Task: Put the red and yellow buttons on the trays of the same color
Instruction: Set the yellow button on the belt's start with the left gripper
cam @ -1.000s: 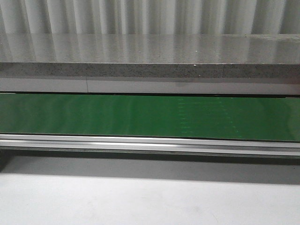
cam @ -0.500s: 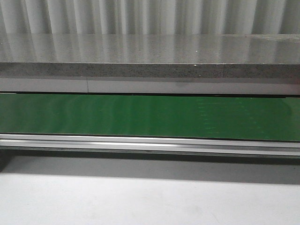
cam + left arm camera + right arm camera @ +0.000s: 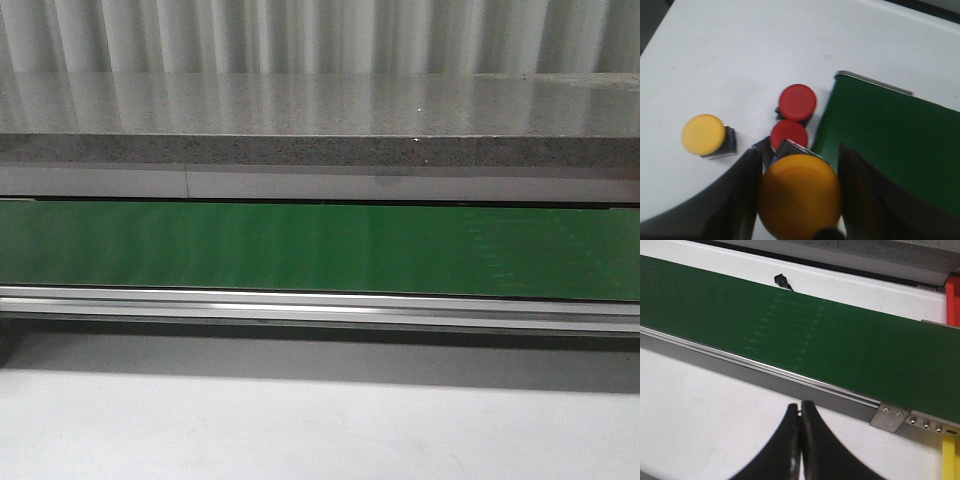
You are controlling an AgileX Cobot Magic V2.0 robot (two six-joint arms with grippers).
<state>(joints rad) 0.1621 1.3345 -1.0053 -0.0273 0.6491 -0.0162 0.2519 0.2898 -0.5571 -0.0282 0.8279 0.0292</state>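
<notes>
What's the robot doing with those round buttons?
Its left gripper is holding a big yellow button between its fingers. Below lie two red buttons and another yellow button on the white table, beside the green belt. The right gripper is shut and empty.

Bare white tabletop (image 3: 740,45) (broad), two red buttons (image 3: 797,102) crowding belt edge (image 3: 827,120)
</notes>
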